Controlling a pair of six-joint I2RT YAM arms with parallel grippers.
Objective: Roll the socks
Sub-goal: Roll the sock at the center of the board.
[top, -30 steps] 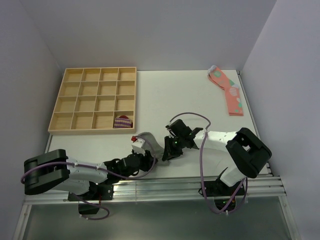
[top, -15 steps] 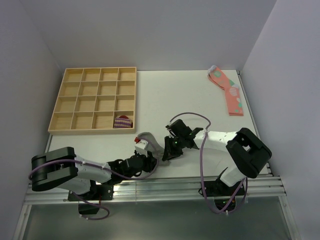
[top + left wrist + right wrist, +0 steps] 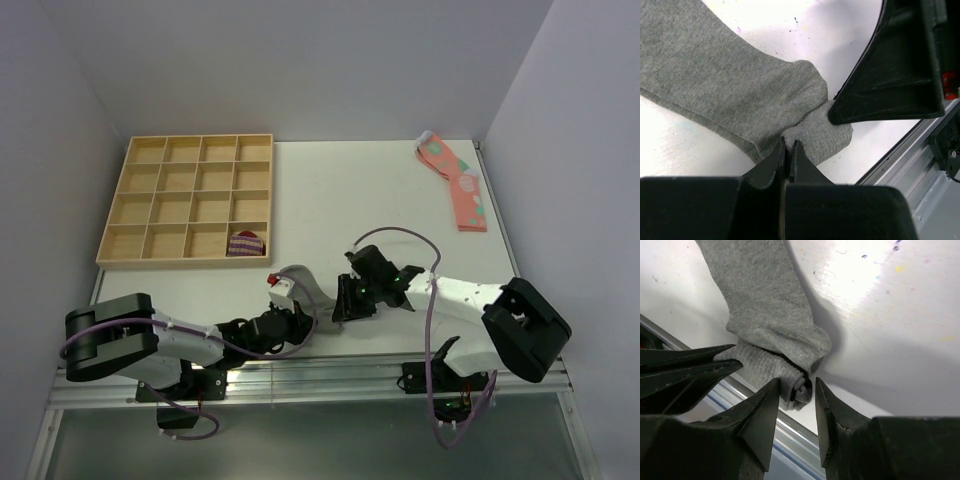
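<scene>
Pinching my left gripper (image 3: 788, 150) shut on the grey sock (image 3: 740, 105) at lower centre, I start the roll; my right gripper (image 3: 796, 390) straddles the rolled end, ready to tuck.

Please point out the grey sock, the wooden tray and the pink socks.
Grey sock (image 3: 735, 100): left wrist view, flat body.
Wooden tray (image 3: 188, 138): top view, far rim.
Pink socks (image 3: 466, 200): top view, middle.

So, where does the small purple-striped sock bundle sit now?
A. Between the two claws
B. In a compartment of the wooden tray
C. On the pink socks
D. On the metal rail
B: the purple-striped sock bundle lies in a bottom-row, right-column compartment of the wooden tray, away from both arms.
</scene>
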